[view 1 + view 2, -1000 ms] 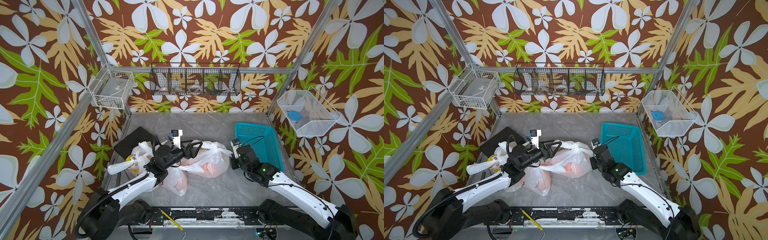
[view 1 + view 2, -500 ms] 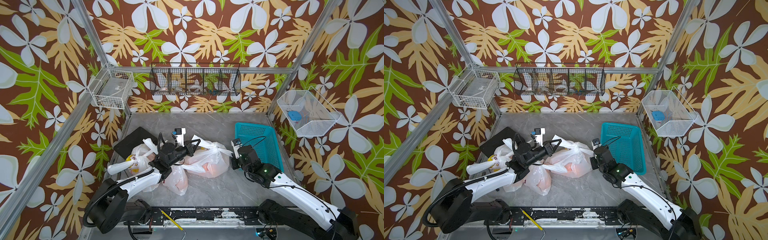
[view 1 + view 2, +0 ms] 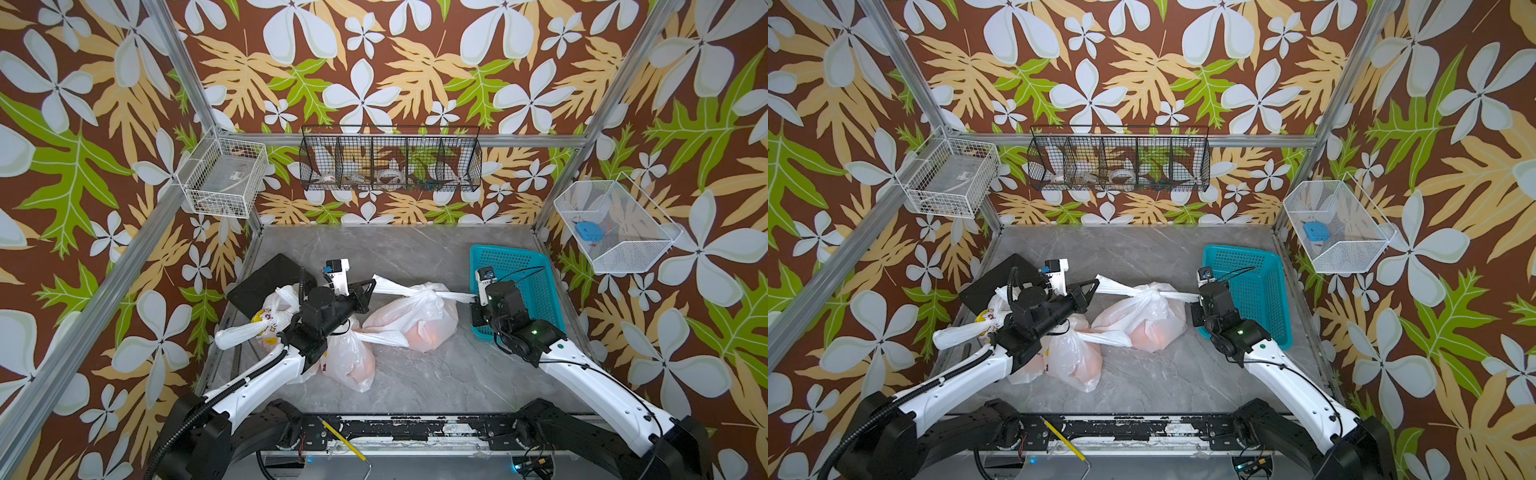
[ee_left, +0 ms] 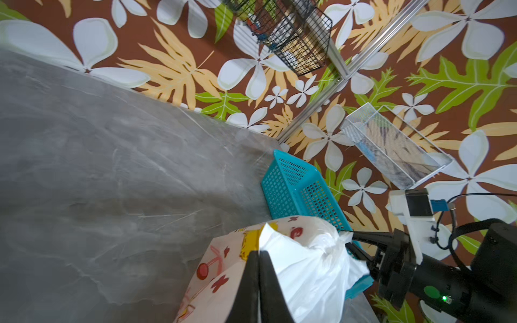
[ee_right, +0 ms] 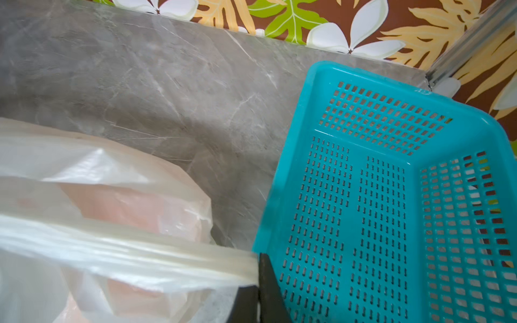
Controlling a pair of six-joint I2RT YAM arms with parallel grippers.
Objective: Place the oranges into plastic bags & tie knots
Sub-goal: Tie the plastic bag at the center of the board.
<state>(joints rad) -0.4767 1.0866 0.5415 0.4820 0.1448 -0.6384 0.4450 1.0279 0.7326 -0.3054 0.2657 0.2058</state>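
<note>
Bags number three on the grey table [image 3: 415, 386], all near the left hand or between the two hands.

The printed bag [image 3: 272, 309] lies on the outer side of the left arm, back from the left hand, against a black mat [image 3: 266, 276]. Its top is tied, and a white tail [image 3: 235, 336] sticks out sideways.

The second bag [image 3: 351, 359] lies under the left arm, nearer the robot than the left hand. An orange tint shows through it.

The left hand [image 3: 371, 286] is clenched on the left handle end [image 3: 390, 284] of the third bag [image 3: 409, 322]. In the left wrist view its black fingers [image 4: 269, 281] are pressed together with white plastic pinched at the tips.

Midway between the hands, the two handle ends meet in a knot [image 3: 428, 293] on top of the third bag. The bag itself rests on the table, just on the robot's side of the line from hand to hand. The oranges [image 3: 430, 338] show through it only as a dull orange mass, so they cannot be counted.

The right handle end [image 3: 455, 296] runs straight from the knot to the right hand [image 3: 475, 297], which is clenched on it. In the right wrist view the strip stops at the closed fingers [image 5: 268, 290].

A teal basket [image 3: 536, 266] stands just beside the right hand, on its outer side.
</note>
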